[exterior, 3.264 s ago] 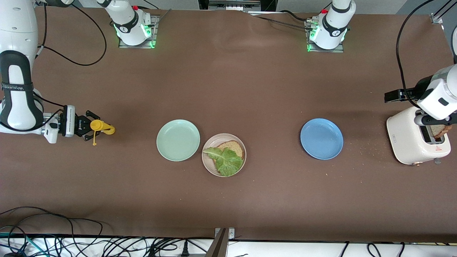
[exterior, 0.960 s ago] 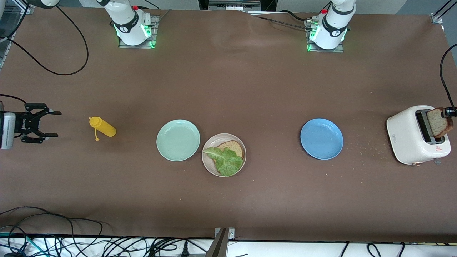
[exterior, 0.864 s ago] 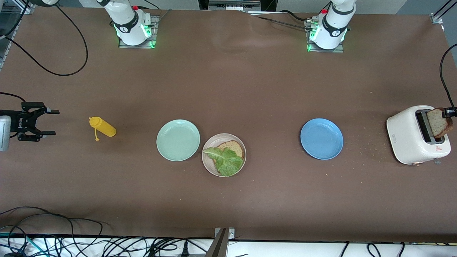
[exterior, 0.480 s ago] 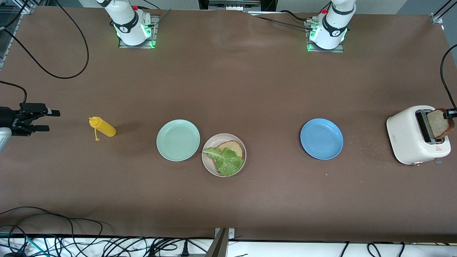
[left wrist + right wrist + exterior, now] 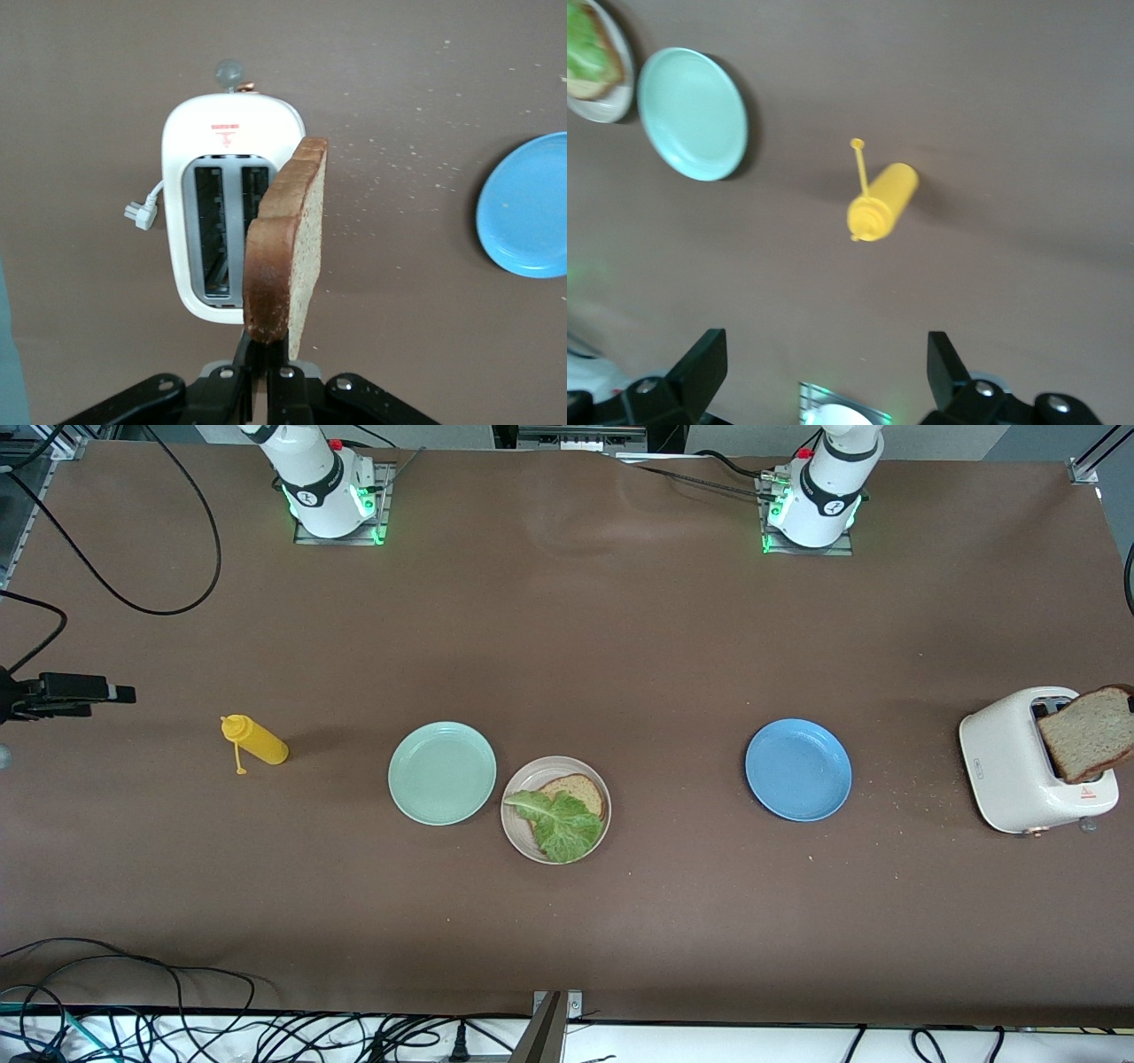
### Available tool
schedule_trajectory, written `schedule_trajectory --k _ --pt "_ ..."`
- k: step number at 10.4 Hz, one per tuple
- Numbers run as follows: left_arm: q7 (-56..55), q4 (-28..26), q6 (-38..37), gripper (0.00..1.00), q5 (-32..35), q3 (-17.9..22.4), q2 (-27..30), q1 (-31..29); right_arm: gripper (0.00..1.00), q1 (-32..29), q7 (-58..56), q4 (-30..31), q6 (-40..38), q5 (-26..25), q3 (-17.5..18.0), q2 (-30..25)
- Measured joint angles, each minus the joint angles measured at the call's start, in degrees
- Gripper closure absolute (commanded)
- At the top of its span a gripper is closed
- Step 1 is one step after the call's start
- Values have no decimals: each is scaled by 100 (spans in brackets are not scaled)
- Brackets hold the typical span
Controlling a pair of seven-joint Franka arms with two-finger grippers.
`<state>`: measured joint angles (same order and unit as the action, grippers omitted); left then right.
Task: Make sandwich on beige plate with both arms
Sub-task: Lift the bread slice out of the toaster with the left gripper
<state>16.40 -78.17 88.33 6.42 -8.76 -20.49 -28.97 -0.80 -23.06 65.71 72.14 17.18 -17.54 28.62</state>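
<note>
I am on the last layer of the sandwich: the top slice (image 5: 285, 252) is out of the toaster (image 5: 1019, 766) and pinched by its bottom crust in my left gripper (image 5: 266, 367), jaws closed tight on it. It hangs upright over the toaster's slots, clear of them, at the left arm's end of the table.

The beige plate (image 5: 523, 837) sits mid-table, touching or just beside the mint plate (image 5: 441, 772) and nearer the front camera than it. On it lie the lower slice (image 5: 580, 789) and the lettuce (image 5: 560, 824), which covers most of that bread.

Next, I judge, I must carry the slice past the blue plate (image 5: 797, 770) to the beige one, turn it from upright to flat, and set it squarely on the lettuce before letting go. The leaf is crinkly, so the slice could slide or sit crooked if I drop it from height.

My right gripper (image 5: 824, 367) waits with its jaws spread wide and empty, up over the table's edge at the right arm's end, near the yellow bottle (image 5: 255, 742) standing upright.
</note>
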Motion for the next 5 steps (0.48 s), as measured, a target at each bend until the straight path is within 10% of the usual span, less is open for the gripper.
schedule_trajectory --k 5 --pt "-33 316 -849 100 -1501 -12 -89 551 0 481 945 301 422 -1276 275 -770"
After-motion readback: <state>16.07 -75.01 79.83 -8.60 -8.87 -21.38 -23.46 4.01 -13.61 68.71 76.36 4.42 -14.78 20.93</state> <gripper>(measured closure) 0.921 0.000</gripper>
